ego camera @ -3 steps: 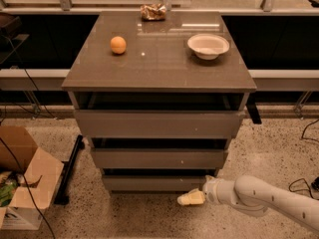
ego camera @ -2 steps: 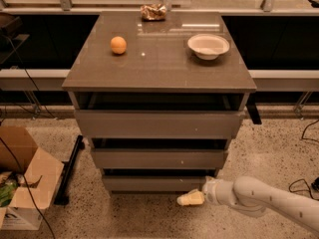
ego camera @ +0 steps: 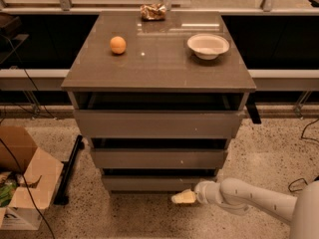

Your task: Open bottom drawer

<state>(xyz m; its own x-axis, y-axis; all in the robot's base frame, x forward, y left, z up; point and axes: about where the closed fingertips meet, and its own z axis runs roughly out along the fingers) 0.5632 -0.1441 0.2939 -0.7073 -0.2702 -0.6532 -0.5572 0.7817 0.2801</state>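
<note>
Gripper [ego camera: 183, 197] near the bottom drawer [ego camera: 159, 183] front, now slightly further left. Drawer unmoved. Whether the gripper is wide or narrow cannot be told.

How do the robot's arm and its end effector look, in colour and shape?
The arm is white, made of smooth, rounded tubular segments with a bulbous joint at the wrist. No cables show on it. The end effector is a pale yellowish, tapered tip, low down, just in front of the bottom drawer.
</note>
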